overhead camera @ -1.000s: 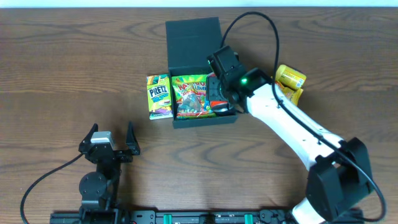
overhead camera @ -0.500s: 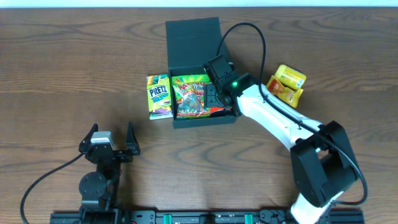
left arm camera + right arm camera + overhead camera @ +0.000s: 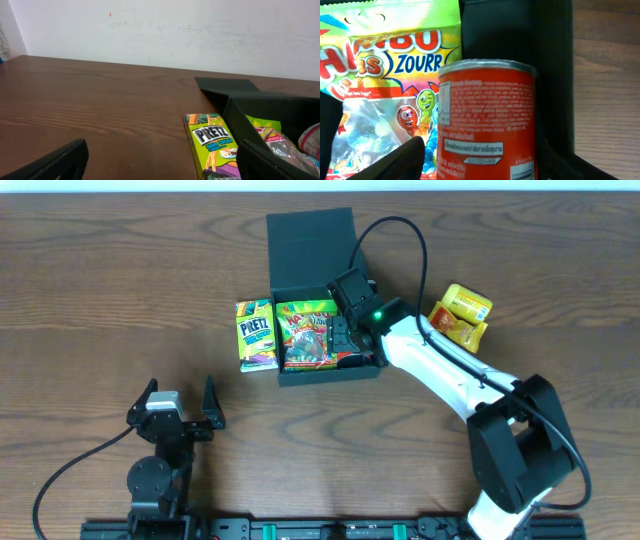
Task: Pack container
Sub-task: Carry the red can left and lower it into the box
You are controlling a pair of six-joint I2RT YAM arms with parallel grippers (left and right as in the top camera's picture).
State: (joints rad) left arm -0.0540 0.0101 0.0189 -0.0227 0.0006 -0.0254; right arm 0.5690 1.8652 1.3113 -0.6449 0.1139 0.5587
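Held right claw [image 3: 348, 340] down in dark box [image 3: 310, 240], fingers [image 3: 407, 157] spread around 1 red can [image 3: 490, 120], gummy bag [image 3: 305, 330] at its 9 o'clock, left claw [image 3: 170, 412] spread open at 7 o'clock above table [image 3: 80, 280].

right arm [image 3: 440, 375]: has swung in toward the container [image 3: 310, 240], and its elbow now sits closer to the table's middle
right gripper [image 3: 345, 330]: lowered slightly, over the container's right side
red can [image 3: 487, 125]: from overhead, only a sliver now shows by the front wall
yellow snack pack [image 3: 460, 315]: no longer overlapped by the arm
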